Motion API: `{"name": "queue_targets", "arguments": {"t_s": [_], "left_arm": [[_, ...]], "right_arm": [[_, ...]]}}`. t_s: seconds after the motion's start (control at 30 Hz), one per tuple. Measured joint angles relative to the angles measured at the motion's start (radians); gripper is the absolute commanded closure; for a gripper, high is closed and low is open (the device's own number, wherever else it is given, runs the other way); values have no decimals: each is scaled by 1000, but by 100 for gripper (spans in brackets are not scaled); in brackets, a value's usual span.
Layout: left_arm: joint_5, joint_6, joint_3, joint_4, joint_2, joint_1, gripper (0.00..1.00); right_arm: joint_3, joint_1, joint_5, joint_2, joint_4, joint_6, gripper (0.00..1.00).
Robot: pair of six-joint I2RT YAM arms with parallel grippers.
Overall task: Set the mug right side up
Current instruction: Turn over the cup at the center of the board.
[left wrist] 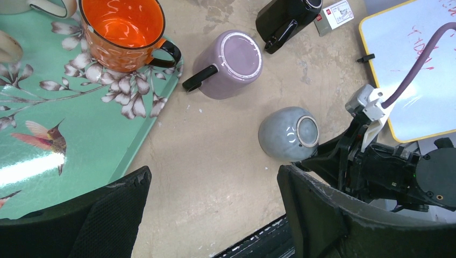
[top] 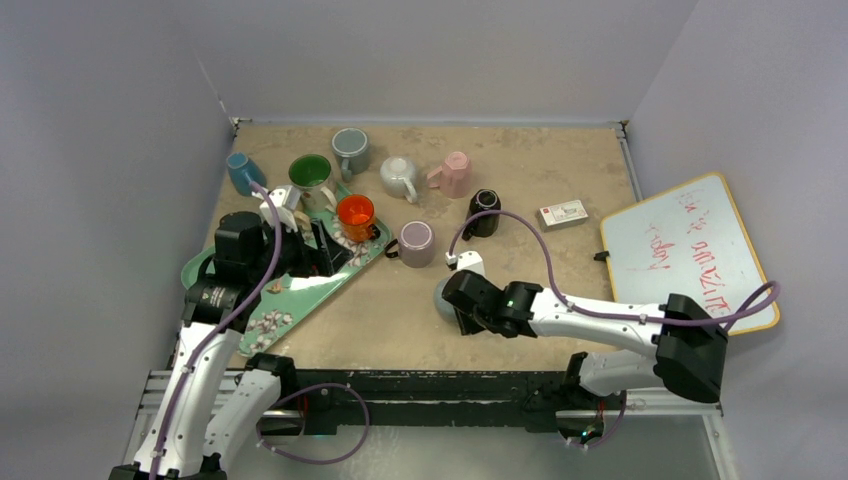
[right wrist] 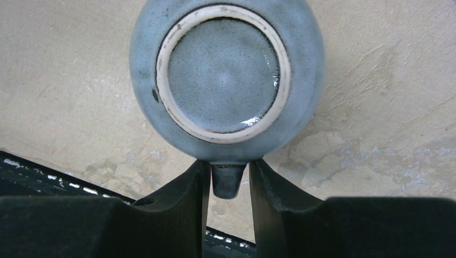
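The mug [right wrist: 226, 75] is blue-grey and rounded, and it stands upside down on the table with its unglazed base ring facing up. It also shows near the table's front edge [top: 443, 296] and in the left wrist view [left wrist: 285, 141]. My right gripper [right wrist: 228, 166] is shut on the mug's handle, with one black finger pressed to each side of it. Over the tray, my left gripper [left wrist: 214, 172] stands wide open and holds nothing. It is well to the left of the mug.
A green flowered tray [top: 290, 300] at the left carries an orange mug [top: 355, 212]. A purple mug [top: 416, 243] sits upside down behind the grey one. A black mug [top: 484, 212], a small box [top: 562, 214] and several more mugs lie farther back. A whiteboard [top: 690, 250] is at the right.
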Motion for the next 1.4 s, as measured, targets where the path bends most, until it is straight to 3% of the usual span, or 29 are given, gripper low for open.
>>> {"name": "queue_targets", "arguments": {"t_s": [0.07,0.23,0.4,0.6,0.93,1.2,1.4], "left_arm": [[0,0,0,0,1,0,13],[-1,0,0,0,-5,0,13],[-4,0,0,0,-4,0,13],[-10,0,0,-2,8,0,14],[15,-24,0,0,22,0,15],[208,-143,-32,48,-42,0,15],[410,-309,-110,192,-97,0,15]], "right_arm": [[8,0,0,24,7,-6,71],[9,-1,12,49,23,-8,100],[8,-1,22,38,30,-5,100],[-53,-1,16,-85,50,11,100],[-230,-1,-61,-309,234,143,100],[-269,-1,-66,-467,418,244,100],[-269,-1,-66,-489,629,279,100]]}}
